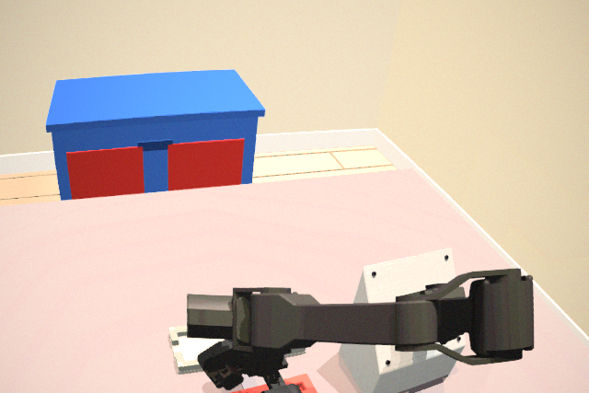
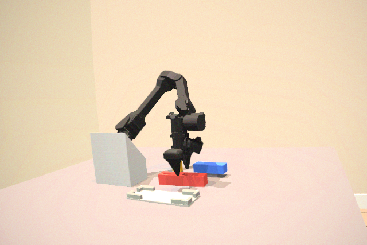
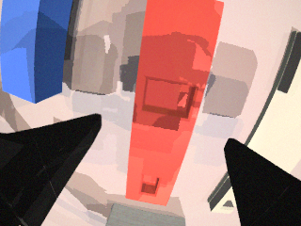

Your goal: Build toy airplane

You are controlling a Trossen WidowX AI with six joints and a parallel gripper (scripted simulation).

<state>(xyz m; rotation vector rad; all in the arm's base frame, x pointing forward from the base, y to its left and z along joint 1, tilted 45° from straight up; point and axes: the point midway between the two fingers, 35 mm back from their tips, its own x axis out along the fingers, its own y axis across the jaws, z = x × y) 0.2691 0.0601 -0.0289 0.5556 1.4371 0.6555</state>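
Observation:
The red fuselage (image 1: pixel 306 382) (image 2: pixel 168 179) (image 3: pixel 152 160) lies on the table with its sockets facing up, beside the cradle. My gripper (image 2: pixel 182 171) (image 3: pixel 164 132) is open and empty, pointing down with its fingers on either side of the fuselage, low over it. The pale cradle (image 1: pixel 186 369) (image 2: pixel 181 201) (image 3: pixel 281 105) is empty. The blue wing (image 2: pixel 207 168) (image 3: pixel 19 61) lies on the far side of the fuselage from the cradle. The yellow tail fin (image 2: pixel 180 166) stands behind the fuselage, partly hidden by a finger, and is out of the wrist view.
The pale wedge-shaped block (image 1: pixel 404 279) (image 2: pixel 109 159) (image 3: pixel 146 217) stands under the arm's base, close to the fuselage's small-socket end. A blue cabinet (image 1: pixel 152 98) with red doors stands beyond the table's edge.

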